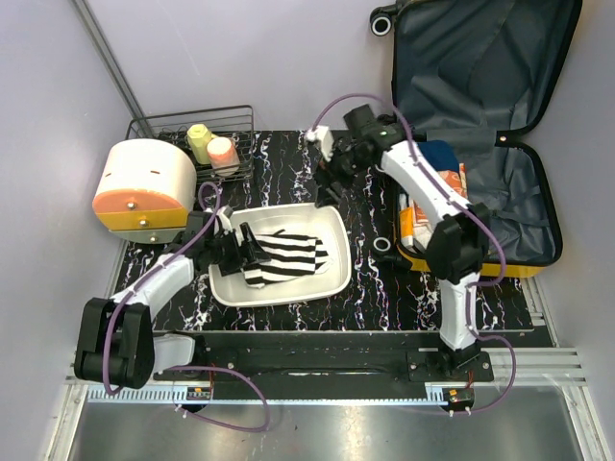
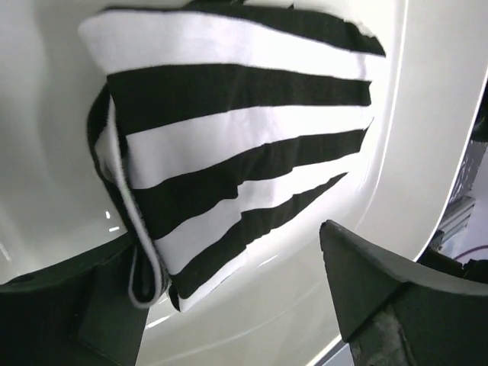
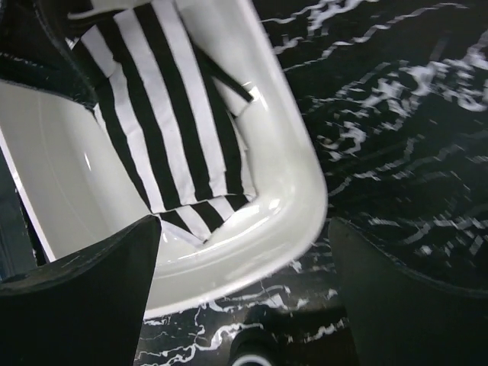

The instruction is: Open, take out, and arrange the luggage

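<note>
The yellow luggage [image 1: 519,192] lies open at the right, its lid [image 1: 480,67] leaning on the back wall, with blue and orange-white items [image 1: 432,182] inside. A black-and-white striped cloth [image 1: 288,254] [image 2: 229,130] [image 3: 168,114] lies folded in the white tray [image 1: 332,279] [image 2: 305,290] [image 3: 290,191]. My left gripper [image 1: 252,252] [image 2: 221,244] stands open at the cloth's left end, and the cloth's folded edge touches one finger [image 2: 99,305]. My right gripper [image 1: 325,187] [image 3: 244,223] hangs open over the tray's far right corner, holding nothing.
A cream-and-orange round container [image 1: 144,187] stands at the back left. Behind it is a wire basket [image 1: 240,120] with two small bottles. The black marbled mat [image 1: 365,221] covers the table. A luggage wheel [image 1: 382,245] [image 3: 259,354] sits just right of the tray.
</note>
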You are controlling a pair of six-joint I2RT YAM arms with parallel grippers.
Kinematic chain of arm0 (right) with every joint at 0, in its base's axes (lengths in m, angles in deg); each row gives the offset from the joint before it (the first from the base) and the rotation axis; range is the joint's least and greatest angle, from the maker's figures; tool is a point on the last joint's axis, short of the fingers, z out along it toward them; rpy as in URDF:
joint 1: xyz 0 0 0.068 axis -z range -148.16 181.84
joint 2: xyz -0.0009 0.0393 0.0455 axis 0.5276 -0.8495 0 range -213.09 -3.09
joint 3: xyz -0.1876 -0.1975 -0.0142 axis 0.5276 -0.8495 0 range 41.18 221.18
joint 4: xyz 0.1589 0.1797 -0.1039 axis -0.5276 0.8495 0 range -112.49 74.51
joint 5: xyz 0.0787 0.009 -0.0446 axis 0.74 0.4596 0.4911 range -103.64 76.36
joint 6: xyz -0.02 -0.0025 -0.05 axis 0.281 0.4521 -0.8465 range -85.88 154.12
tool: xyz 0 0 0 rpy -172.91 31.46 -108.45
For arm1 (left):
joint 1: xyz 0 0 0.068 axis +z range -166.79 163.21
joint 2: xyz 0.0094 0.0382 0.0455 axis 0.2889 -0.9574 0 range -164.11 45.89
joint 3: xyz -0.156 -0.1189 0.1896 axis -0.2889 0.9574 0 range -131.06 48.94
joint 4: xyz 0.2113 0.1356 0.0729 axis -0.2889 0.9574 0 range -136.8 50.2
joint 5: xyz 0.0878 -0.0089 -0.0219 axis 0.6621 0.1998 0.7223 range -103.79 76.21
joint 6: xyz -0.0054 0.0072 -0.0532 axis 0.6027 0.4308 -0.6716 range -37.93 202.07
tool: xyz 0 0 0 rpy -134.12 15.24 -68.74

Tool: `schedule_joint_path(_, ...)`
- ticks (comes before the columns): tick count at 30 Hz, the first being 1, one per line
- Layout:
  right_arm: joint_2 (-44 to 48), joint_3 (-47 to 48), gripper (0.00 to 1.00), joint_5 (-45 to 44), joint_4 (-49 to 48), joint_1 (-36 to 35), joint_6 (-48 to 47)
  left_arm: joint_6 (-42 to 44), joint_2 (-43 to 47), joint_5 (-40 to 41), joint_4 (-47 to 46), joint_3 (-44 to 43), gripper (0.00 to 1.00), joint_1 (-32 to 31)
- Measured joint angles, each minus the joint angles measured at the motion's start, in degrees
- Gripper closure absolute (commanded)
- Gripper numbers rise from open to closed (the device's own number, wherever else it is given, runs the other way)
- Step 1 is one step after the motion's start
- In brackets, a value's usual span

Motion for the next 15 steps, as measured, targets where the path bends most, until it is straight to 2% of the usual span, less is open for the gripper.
schedule_joint_path(4,6.75,-0.42,0.0,-3.82,-1.07,4.94,6.34,3.21,0.2,3.89,9.31,-7.82,0.09,0.0)
schedule_joint_path(7,14.36,-4.15,0.0,-6.38,-2.08,9.7,8.96,7.74,2.38,7.32,15.28,-15.28,0.07,0.0)
schedule_joint_path(12,27.71,-12.63,0.0,-9.18,-2.4,23.54,12.92,16.7,7.85,7.65,18.84,-25.33,0.07,0.0)
schedule_joint_path(15,31.98,-17.18,0.0,-10.29,-2.45,31.95,14.75,21.57,8.79,6.1,19.21,-30.25,0.07,0.0)
